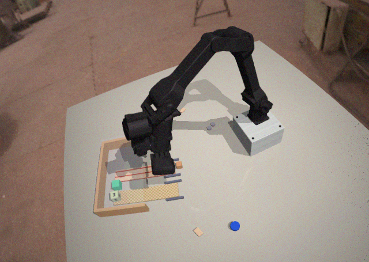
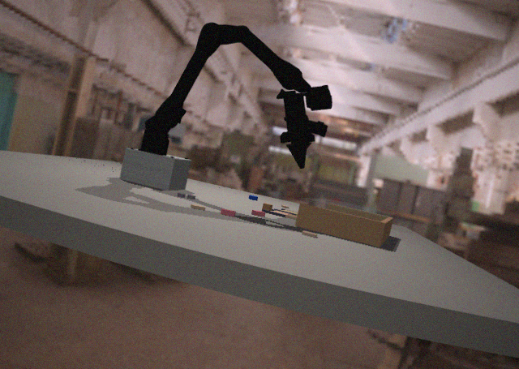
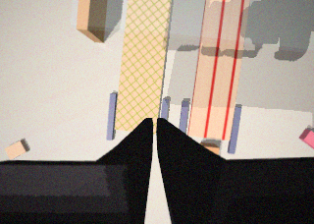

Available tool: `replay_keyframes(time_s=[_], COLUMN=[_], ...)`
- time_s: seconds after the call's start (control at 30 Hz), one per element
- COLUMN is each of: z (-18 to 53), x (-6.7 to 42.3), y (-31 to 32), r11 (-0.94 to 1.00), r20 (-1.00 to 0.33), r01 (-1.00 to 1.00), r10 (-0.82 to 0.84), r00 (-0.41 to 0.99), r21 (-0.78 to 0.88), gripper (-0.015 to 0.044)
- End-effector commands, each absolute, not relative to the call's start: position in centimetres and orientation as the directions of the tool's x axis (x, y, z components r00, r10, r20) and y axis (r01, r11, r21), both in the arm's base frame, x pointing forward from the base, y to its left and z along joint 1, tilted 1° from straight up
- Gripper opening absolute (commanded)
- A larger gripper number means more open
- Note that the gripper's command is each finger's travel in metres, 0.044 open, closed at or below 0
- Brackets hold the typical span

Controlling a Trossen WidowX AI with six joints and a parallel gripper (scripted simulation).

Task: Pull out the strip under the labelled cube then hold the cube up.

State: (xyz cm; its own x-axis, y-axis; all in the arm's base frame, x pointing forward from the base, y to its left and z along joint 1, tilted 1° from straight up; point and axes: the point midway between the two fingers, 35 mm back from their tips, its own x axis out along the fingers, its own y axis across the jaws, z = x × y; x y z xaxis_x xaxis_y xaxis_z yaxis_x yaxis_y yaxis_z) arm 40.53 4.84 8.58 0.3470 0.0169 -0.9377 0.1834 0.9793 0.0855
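The labelled cube [image 1: 115, 196], pale with a dark mark, sits at the far end of the yellow cross-hatched strip [image 1: 149, 193] [image 3: 144, 62], inside the wooden frame [image 1: 100, 175] [image 2: 343, 225] [image 3: 92, 13]. A plain green cube [image 1: 116, 184] stands beside it, near the far end of the red-lined strip [image 1: 134, 174] [image 3: 218, 62]. My gripper [image 1: 162, 167] [image 2: 301, 164] [image 3: 154, 125] is shut and empty. It hangs well above the table, over the near ends of the two strips. In the wrist view its tips point at the near end of the cross-hatched strip.
Short blue-grey bars [image 1: 172, 175] [image 3: 112, 116] flank the strips' near ends. A small orange block [image 1: 179, 164] [image 3: 212, 146] sits at the red-lined strip's near end. A blue disc [image 1: 234, 226], a tan block [image 1: 198, 231] [image 3: 16, 149] and pink blocks [image 2: 227, 212] [image 3: 308, 136] lie loose. The arm's grey base [image 1: 258, 132] stands at the right.
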Motion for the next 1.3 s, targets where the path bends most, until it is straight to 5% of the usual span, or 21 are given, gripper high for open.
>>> replay_keyframes(time_s=[0.0,0.2,1.27], z=[6.1,3.2,-1.3], x=[41.3,41.9,42.1], y=[6.6,8.3,7.9], r11=[0.972,0.959,0.959], r20=[-0.979,-0.999,-0.999], r01=[0.229,0.284,0.284], r10=[0.012,-0.016,-0.017], r00=[0.203,0.03,0.03], r21=[0.059,-0.007,-0.008], gripper=[0.0,0.0,0.0])
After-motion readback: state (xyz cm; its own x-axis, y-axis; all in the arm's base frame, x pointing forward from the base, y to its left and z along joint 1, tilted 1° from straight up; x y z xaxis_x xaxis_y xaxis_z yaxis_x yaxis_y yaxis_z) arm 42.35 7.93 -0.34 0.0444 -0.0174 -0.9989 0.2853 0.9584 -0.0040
